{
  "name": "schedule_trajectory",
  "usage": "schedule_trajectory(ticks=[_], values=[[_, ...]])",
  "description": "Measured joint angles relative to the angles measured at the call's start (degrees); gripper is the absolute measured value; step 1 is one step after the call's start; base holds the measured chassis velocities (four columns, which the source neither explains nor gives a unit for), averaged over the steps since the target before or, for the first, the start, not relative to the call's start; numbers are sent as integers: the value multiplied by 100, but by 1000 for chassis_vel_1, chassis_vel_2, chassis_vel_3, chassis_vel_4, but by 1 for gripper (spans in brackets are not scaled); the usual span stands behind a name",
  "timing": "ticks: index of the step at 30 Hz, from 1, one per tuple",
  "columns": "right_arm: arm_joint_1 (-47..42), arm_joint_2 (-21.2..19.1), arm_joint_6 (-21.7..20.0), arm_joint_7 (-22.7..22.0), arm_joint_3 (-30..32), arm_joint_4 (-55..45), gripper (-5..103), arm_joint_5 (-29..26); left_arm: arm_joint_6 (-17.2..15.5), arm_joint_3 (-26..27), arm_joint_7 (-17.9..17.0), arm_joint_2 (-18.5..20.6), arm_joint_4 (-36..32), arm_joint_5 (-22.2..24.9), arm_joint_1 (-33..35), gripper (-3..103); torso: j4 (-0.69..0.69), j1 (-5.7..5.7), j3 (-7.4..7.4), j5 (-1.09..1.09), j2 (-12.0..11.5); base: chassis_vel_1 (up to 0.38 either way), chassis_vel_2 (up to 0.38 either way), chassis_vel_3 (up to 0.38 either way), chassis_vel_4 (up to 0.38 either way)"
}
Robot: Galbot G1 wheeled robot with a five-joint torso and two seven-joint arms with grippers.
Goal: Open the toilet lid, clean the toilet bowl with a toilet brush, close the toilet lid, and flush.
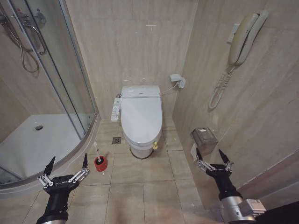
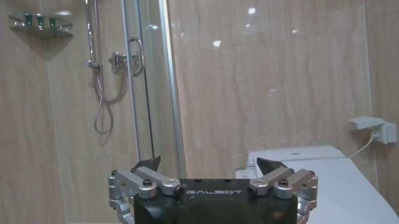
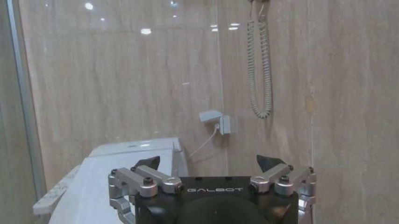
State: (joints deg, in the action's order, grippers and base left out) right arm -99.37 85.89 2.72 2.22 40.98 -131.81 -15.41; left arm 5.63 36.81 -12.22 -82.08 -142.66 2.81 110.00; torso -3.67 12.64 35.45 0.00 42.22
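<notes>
White glossy plastic is what I see at the middle of the head view: the toilet lid lies shut over the toilet bowl, which stands against the beige tiled back wall. A control panel juts from the toilet's left side. On the floor tiles to the left of the bowl, beside the curved edge of the shower tray, the toilet brush stands upright, its thin white handle rising from a round red cup holder.

My left gripper hovers low at the left, just in front of the red holder and apart from it, fingers spread wide and gripping nothing. In the left wrist view those fingers frame the shower door and the near corner of the lid.

My right gripper hangs at the right, close to the side wall below a metal paper dispenser, also spread wide and empty. A wall telephone with a coiled cord hangs above it. From the right wrist view, the lid lies ahead and well apart.
</notes>
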Motion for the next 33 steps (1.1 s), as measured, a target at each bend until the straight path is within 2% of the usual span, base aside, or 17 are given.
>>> schedule_trajectory(ticks=[22,33], values=[[189,7,-62,163,-267,173,100,91,0,0,0,0,0,0,0,100,0,0,0,0,0,0,0,0,0],[284,-20,-57,242,-295,340,100,106,0,0,0,0,0,0,0,100,0,2,1,0,-2,-120,125,129,-117]])
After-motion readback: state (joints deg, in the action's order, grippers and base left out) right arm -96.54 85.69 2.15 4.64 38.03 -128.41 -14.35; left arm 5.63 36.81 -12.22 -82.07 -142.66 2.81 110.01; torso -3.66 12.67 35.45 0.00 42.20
